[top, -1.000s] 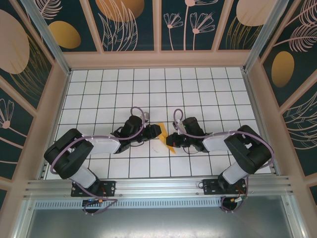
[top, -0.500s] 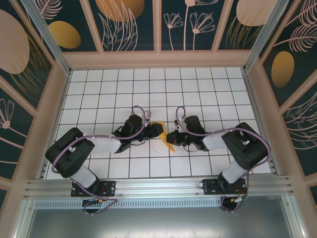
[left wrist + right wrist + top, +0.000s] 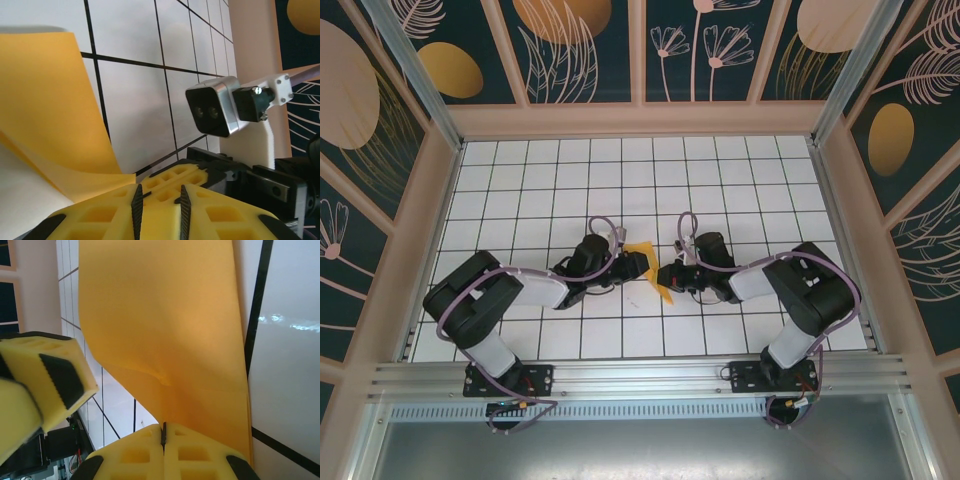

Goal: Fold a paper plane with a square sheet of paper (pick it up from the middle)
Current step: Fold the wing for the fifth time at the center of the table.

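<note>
The thin orange-yellow square sheet of paper (image 3: 150, 340) curls above the middle of the white gridded tabletop (image 3: 720, 170), clamped at its 3 o'clock by the right tool (image 3: 163, 427), probably to anchor a fold, with the left tool (image 3: 158, 192) at 9 o'clock (I cannot tell whether it grips).

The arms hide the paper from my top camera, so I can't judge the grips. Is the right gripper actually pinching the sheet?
Observer: Yes. In the right wrist view the right gripper is shut, and the orange-yellow sheet comes out of the seam between its fingers.
Operator: And the left one?
Observer: In the left wrist view the left gripper has its black pads apart. The sheet curls beside them, not between them.
</note>
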Motion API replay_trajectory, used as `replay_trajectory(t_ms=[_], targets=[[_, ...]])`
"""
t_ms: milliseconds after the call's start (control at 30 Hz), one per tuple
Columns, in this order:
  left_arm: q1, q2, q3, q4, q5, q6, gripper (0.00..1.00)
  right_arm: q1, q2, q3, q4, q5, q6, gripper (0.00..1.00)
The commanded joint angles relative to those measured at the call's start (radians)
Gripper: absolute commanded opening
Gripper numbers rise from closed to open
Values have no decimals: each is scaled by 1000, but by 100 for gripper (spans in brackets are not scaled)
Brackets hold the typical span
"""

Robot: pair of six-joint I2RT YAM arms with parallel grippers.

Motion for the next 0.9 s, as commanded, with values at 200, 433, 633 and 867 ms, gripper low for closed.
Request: replay_trajectory(t_ms=[200,433,633,867], targets=[[-7,71,16,43,-73,42,30,-10,-22,12,-1,-22,-18,0],[-6,86,35,29,-115,56,29,-8,-89,25,-117,23,-101,11],[-6,118,74,6,-113,63,28,-2,-130,36,-196,63,-149,24],[-6,127,89,-25,-119,70,28,16,-183,56,-331,196,-231,36]])
